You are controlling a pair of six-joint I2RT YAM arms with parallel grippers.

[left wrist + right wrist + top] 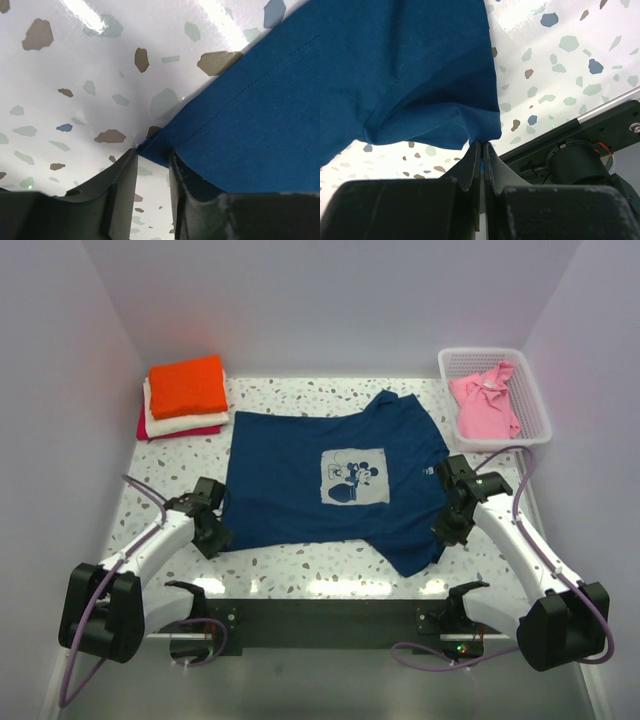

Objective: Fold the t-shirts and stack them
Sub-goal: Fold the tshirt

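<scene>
The navy t-shirt [290, 490] lies flat on the table [300, 562]. Both arms bend low. The right gripper [481, 146] pinches its right edge. The left gripper [152, 152] is open at its near-left corner.

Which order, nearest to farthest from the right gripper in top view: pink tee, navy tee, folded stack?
1. navy tee, table centre, pinched by the right gripper.
2. pink tee, in basket, far right.
3. folded stack, far left corner.
</scene>
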